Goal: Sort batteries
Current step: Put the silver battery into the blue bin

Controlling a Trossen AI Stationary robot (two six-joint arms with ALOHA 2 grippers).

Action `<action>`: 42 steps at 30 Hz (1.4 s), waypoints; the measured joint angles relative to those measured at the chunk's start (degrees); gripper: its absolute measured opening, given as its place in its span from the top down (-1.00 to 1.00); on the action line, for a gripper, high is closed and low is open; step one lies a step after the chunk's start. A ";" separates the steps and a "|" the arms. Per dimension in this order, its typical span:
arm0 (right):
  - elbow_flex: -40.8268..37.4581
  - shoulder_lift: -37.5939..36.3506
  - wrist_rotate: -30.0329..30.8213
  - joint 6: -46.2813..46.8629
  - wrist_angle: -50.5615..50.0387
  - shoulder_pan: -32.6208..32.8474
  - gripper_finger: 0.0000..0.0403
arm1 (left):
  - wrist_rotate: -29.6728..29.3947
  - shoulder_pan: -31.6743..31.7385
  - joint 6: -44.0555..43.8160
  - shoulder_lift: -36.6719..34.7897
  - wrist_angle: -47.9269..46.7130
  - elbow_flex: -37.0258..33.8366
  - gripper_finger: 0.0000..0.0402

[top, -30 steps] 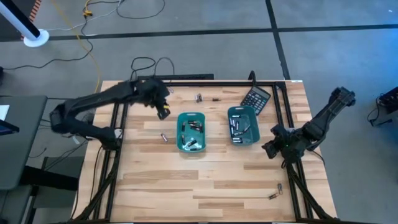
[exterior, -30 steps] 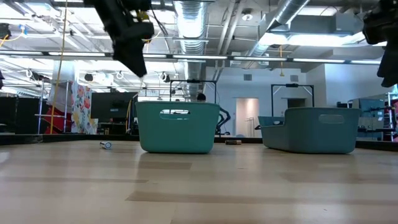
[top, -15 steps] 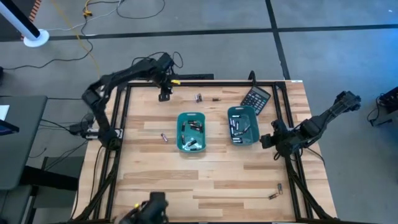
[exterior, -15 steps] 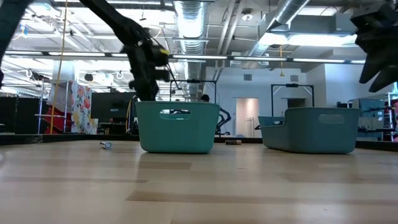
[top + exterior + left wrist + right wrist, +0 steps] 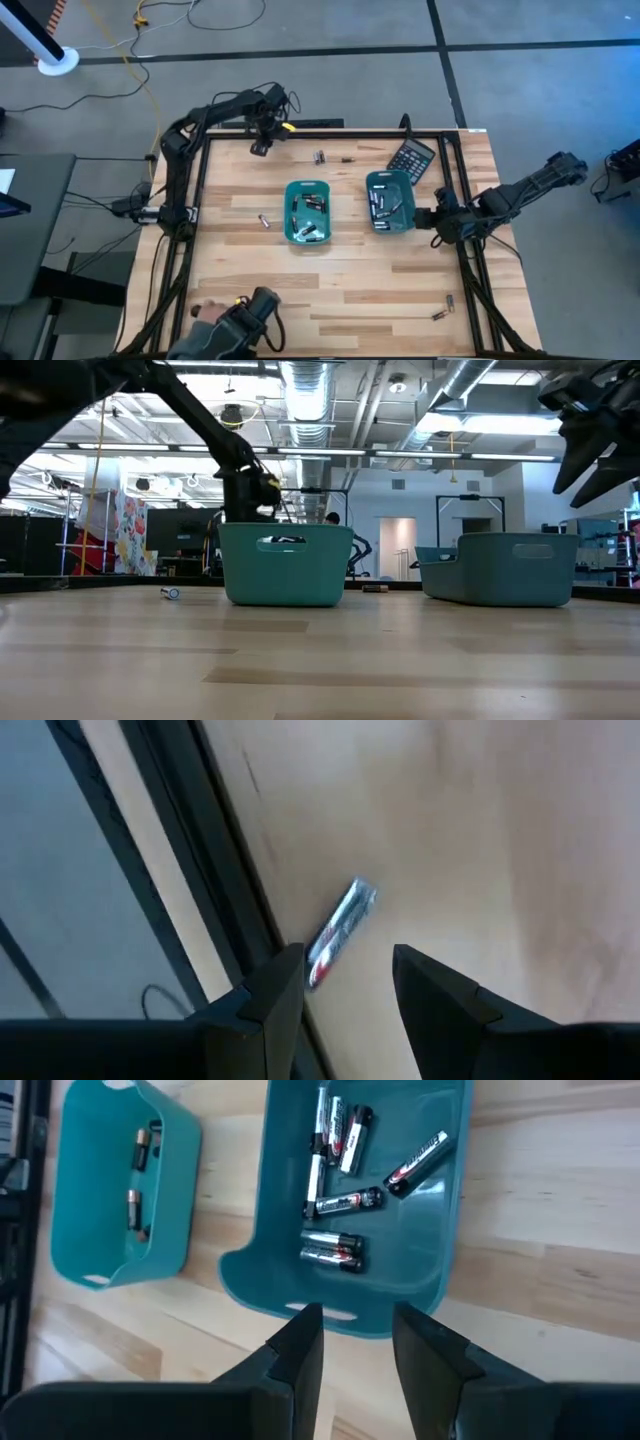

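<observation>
Up at the table's (image 5: 340, 280) far edge, towards its far left corner, the left gripper (image 5: 259, 148) hangs over the boards with its two dark fingers (image 5: 275, 995) parted, and nothing is clamped between them; its wrist view shows one silvery battery (image 5: 340, 930) lying on the wood just ahead of the fingertips, close against the dark frame rail that runs along the edge. The right gripper (image 5: 437, 222) sits near the right edge of the table, just beside the right teal tray (image 5: 391, 222), its fingers (image 5: 295, 1345) likewise held apart with nothing in them. That tray carries several batteries (image 5: 340, 1200) on its floor, silver and dark with red bands, some lying side by side. The left teal tray (image 5: 306, 236), near the middle of the table, holds a few more batteries (image 5: 310, 205), including coppery-ended ones seen from the right wrist. Loose batteries lie elsewhere on the wood: one (image 5: 265, 221) just left of the left tray, a pair (image 5: 320, 157) near the far edge, and two (image 5: 443, 307) close to the near right corner. A black calculator (image 5: 411, 158) rests tilted at the far edge, beyond the right tray. At the near edge, left of centre, a person's hand (image 5: 215, 322) shows holding a dark object.
</observation>
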 joint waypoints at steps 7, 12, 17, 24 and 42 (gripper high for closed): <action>0.00 0.26 0.00 -0.02 0.04 -1.36 0.32 | -1.62 1.52 4.72 1.73 0.61 -0.04 0.25; 0.00 0.26 0.00 -0.01 0.04 -1.38 0.32 | -1.07 1.78 5.99 1.87 1.38 -0.04 0.25; 0.00 0.28 0.00 0.00 0.07 -1.35 0.32 | 3.39 1.78 7.26 1.87 2.02 -0.06 0.25; 0.02 0.30 0.00 0.00 0.69 -1.35 0.32 | 4.22 1.63 9.35 1.87 4.13 -3.41 0.25; 0.02 0.30 0.00 -1.29 0.57 -1.35 0.32 | 3.06 -0.05 2.15 1.62 6.09 -7.02 0.80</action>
